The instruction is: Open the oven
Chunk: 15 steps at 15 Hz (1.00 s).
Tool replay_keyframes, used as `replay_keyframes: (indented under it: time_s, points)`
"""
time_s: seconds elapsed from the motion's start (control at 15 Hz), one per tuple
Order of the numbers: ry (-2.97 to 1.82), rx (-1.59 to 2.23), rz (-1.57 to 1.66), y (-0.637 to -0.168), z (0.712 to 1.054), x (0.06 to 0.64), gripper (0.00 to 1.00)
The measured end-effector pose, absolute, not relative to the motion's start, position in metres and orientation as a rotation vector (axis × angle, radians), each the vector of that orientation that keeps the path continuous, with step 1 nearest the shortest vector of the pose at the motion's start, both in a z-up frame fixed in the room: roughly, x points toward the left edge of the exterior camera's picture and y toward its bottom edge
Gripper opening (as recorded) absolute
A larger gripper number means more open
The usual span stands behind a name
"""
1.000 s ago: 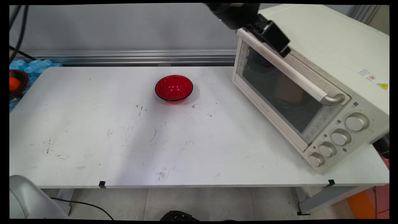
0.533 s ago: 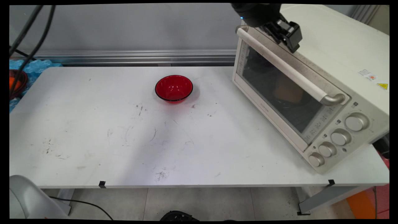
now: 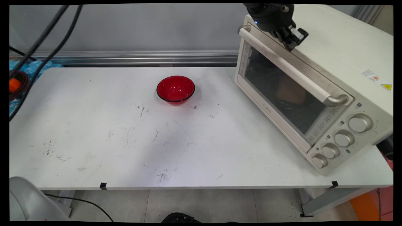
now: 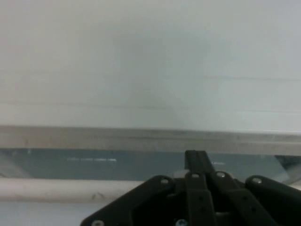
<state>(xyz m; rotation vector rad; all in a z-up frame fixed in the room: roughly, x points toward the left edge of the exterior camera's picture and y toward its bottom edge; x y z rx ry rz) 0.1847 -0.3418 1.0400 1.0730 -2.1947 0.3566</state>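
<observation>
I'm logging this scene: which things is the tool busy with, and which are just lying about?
At the tool:
- tool, shut, at the oven's top front edge
- oven
- door handle, just below the tool

Lying about:
- red bowl, empty, mid-table, apart from the oven
- table

The gripper point(image 3: 293, 37) is seen as a black, blocky assembly with a rounded black wrist housing point(image 3: 267, 14) behind it, on which a small blue light is lit. A pale metallic patch is shown near its tip. In the hand view, the linkage point(image 4: 202, 197) is made of matte black bars, joined at silver screws and round pivots. Two black cables point(image 3: 40, 50) are hung across the upper left of the main view.
</observation>
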Motion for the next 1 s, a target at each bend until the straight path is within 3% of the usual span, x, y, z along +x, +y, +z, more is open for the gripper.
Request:
replay_keyframes:
  time_s: [1.0]
  points:
    - [-2.245,1.161,0.359,-0.353,1.007,0.154,0.0]
